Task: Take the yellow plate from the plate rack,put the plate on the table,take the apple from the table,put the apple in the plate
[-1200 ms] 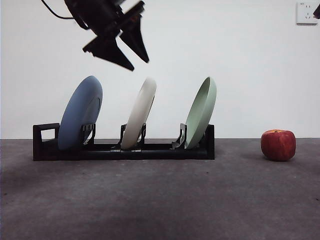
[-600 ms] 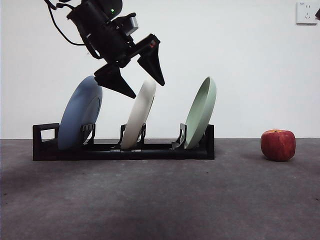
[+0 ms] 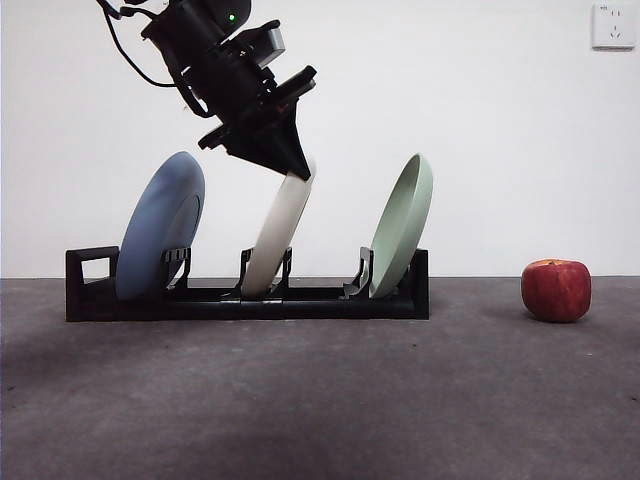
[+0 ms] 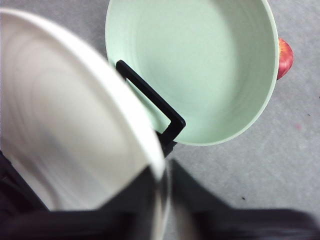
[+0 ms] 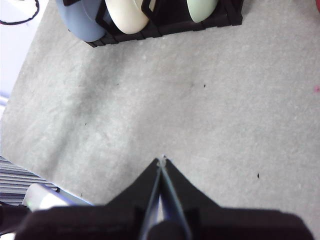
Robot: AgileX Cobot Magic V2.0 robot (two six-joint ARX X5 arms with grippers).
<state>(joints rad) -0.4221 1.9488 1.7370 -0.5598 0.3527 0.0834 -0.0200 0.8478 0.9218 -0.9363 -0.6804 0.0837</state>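
Front view: left gripper on yellow plate's rim.

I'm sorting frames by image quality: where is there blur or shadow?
Left wrist view: the yellow plate and the left gripper closed on its rim are soft and out of focus. Front view: sharp, with faint shadow on the table. Right wrist view: the gripper is slightly blurred.

left gripper | descended | jaws now clamped on yellow plate rim
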